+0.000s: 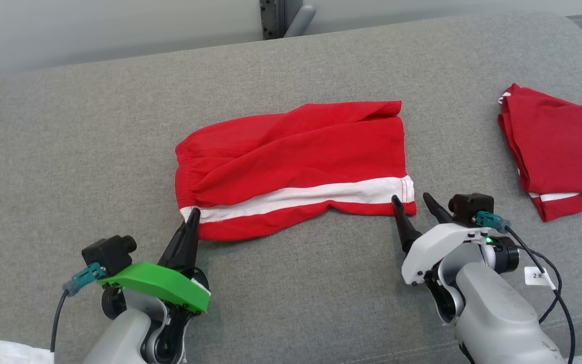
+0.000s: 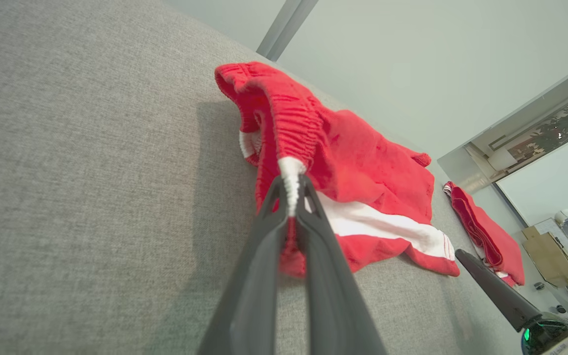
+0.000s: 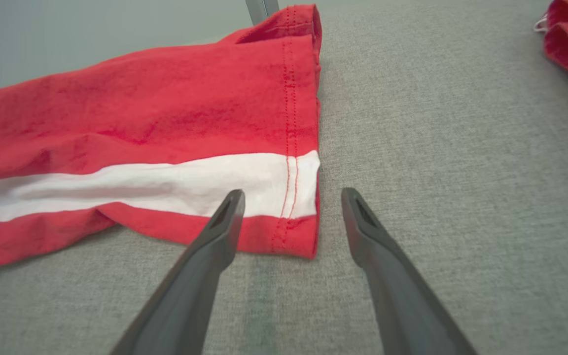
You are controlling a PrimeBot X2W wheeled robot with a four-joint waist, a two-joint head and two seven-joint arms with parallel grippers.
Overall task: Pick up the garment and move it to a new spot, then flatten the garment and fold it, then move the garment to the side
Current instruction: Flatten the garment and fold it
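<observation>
Item 1: red cotton shorts with an elastic waistband and a white side stripe (image 1: 296, 151). They lie flat and creased near the middle of the grey woven-fabric cushion surface (image 1: 94, 126), waistband toward its left edge and leg hem toward its right, the stripe along the near side.

Item 2: left gripper (image 1: 193, 215), green housing. Its fingers are clamped together on the near waistband corner, at the end of the white stripe; in the left wrist view that corner is bunched and lifted slightly between them (image 2: 291, 197).

Item 3: right gripper (image 1: 411, 198), white housing. Its fingers are spread wide, holding nothing; in the right wrist view one tip stands over the near hem corner and the other over bare fabric just beside it (image 3: 292, 195).

Item 4: second red garment, folded, with white trim (image 1: 564, 151), at the right edge, well apart from the shorts.
</observation>
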